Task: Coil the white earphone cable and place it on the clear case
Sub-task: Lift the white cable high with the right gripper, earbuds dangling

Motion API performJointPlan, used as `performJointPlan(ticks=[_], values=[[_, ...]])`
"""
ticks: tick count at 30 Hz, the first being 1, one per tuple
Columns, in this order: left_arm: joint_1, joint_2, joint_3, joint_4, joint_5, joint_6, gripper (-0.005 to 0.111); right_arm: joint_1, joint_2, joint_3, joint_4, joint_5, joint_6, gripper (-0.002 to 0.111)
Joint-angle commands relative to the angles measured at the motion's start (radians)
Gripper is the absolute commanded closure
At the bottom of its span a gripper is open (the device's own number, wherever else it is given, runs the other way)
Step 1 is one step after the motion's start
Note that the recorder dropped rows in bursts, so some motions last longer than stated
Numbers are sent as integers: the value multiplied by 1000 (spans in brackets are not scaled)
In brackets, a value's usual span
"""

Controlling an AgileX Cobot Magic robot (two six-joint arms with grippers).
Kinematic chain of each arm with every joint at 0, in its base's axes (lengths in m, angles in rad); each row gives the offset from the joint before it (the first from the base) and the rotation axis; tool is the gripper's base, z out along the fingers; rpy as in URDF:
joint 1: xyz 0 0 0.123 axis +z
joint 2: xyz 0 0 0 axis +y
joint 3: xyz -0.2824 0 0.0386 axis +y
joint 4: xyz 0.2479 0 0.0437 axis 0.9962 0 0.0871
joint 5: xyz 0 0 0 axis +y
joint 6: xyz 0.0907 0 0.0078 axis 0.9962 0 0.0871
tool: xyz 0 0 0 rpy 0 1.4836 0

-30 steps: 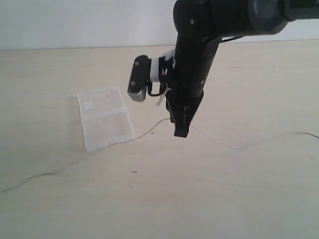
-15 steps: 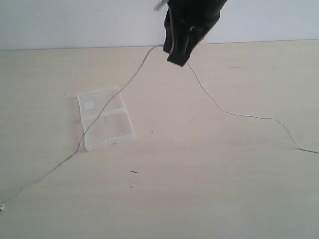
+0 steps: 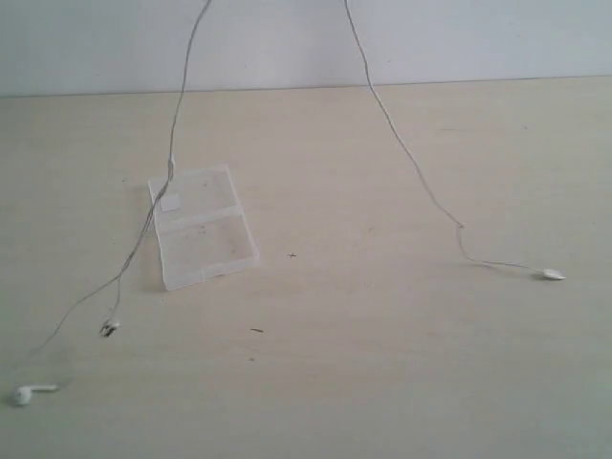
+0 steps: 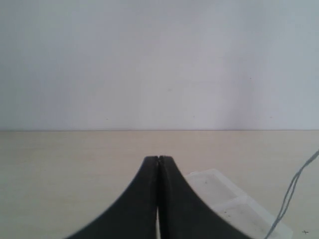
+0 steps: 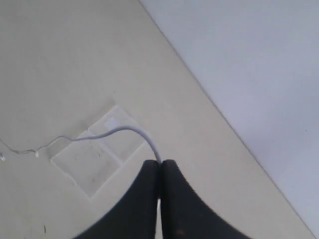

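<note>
Two tools: R tool point(image 5: 159, 163) pinching white earphone cable point(image 5: 128, 128) above clear case point(image 5: 84, 164), L tool point(image 4: 158, 159) closed.

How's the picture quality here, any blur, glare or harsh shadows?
Exterior view: even, soft light, no glare; cable thin but sharp, case faint. Left wrist view: left claw soft-edged. Right wrist view: right claw blurred too, cable clear.

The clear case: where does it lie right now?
In the exterior view, the clear case lies flat on the table, left of centre, with the white earphone cable crossing its left edge.
</note>
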Motion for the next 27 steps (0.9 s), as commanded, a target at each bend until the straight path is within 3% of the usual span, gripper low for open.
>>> performJointPlan(ticks=[1,9,27], values=[[2,-6,-1,-8,3,0,107,1,-74,13,62,-44,22,108],[2,-6,-1,-8,3,0,107,1,-247,287,85,-432,39,108],[2,-6,-1,-8,3,0,107,-118,-396,301,55,-398,66,108]])
